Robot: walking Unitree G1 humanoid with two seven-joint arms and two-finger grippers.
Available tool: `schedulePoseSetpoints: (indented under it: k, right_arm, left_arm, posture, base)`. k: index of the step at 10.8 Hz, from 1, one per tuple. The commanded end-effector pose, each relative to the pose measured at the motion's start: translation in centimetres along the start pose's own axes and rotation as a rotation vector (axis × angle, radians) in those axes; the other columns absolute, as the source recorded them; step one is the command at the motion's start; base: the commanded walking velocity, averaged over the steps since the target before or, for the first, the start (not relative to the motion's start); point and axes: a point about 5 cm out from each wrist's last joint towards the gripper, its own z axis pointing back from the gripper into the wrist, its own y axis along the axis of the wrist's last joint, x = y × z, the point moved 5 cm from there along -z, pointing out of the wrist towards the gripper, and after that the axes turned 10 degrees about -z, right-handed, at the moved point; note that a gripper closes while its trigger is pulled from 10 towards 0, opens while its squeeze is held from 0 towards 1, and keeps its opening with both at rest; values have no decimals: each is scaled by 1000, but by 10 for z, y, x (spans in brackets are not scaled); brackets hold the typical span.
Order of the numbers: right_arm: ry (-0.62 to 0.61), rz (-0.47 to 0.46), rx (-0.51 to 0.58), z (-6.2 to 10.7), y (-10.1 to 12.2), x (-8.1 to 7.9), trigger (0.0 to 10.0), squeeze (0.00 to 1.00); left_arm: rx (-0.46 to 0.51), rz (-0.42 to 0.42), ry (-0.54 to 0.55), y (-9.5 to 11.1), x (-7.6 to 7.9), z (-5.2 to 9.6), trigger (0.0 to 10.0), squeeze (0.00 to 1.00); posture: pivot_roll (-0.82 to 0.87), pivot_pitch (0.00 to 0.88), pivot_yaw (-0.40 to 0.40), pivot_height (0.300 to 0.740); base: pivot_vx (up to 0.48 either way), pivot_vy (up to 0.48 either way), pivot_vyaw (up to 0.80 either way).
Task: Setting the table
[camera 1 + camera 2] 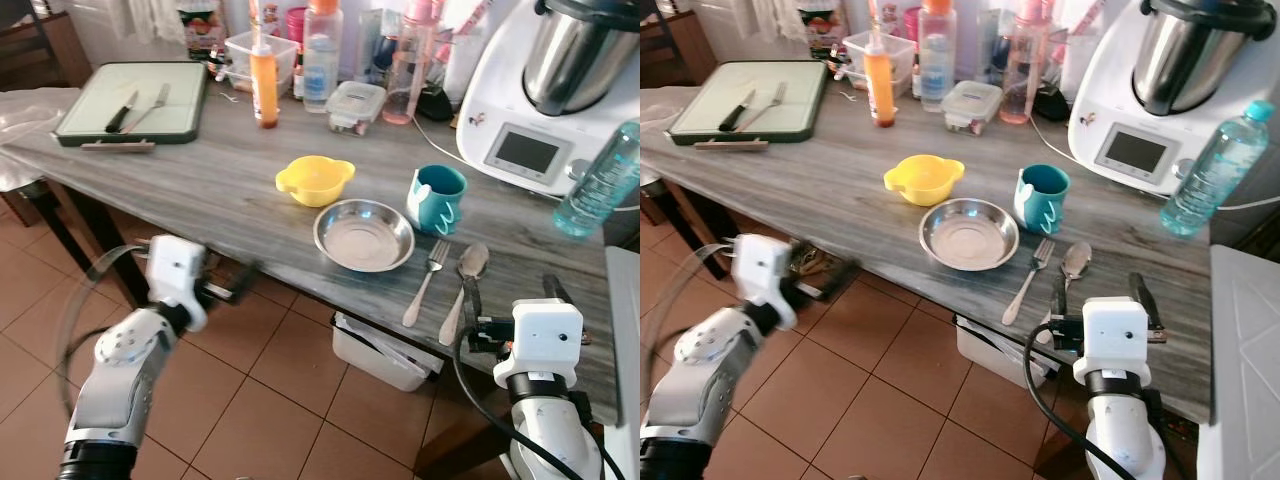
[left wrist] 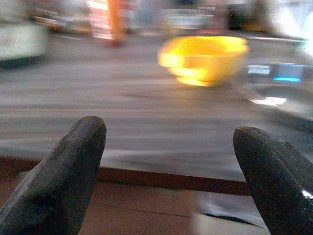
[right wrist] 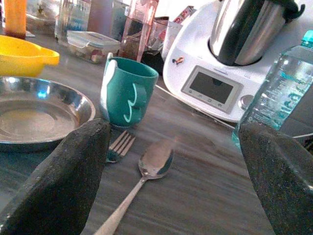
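Tableware for one place setting is being kept grouped near the front edge of a long grey wood-grain table (image 1: pixel 200 190), apparently so that a diner seated there could reach it. Going from left to right: a green-rimmed white tray (image 1: pixel 135 100) holding a knife and a fork is being left at the far left corner, well apart from the setting. The left gripper (image 2: pixel 166 147) is being held slightly above table height and just in front of the table edge, its two black fingers spread wide with nothing between them; it is being aimed toward a small yellow plastic bowl with two handles (image 1: pixel 314 180), and this view is blurred. Near that bowl, to its right and closer to the edge, a round shiny steel dish (image 1: pixel 364 234) is being kept as the centre of the setting. Behind and to the right of the dish, a teal ceramic mug with a white wavy mark (image 1: pixel 436 198) is being stood upright. To the right of the dish, a silver fork (image 1: pixel 427 280) and a silver spoon (image 1: pixel 464 285) are being laid side by side, handles toward the edge, ready to be picked up. The right gripper (image 3: pixel 171 176) is being held low over the table beside the spoon, fingers wide apart and empty, seemingly clear of the cutlery. Bottles, boxes and a white kitchen machine (image 1: pixel 550 90) are being stored along the back.
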Motion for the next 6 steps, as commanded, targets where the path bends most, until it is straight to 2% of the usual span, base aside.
schedulePoseSetpoints:
  k: [1, 3, 4, 6]
  right_arm:
    - [0, -5, -5, 0, -2, -1, 10000, 0]
    - [8, -16, -2, 0, -2, -5, 10000, 0]
    - [11, -21, 0, -1, -1, -6, 10000, 0]
    - [8, -26, -1, -2, -1, -5, 10000, 0]
  left_arm:
    - [7, -51, 97, 3, -12, -1, 10000, 0]
    - [1, -36, 135, 0, -11, 1, 10000, 0]
    - [-3, -34, 114, -4, -2, -1, 10000, 0]
    - [-2, -33, 115, -4, 3, -5, 10000, 0]
  posture:
    - [167, 60, -52, 740]
    - [162, 64, -51, 740]
    - [158, 62, -47, 740]
    - [156, 61, -44, 740]
  base:
    - [0, 0, 0]
    - [0, 0, 0]
    - [0, 0, 0]
    - [0, 0, 0]
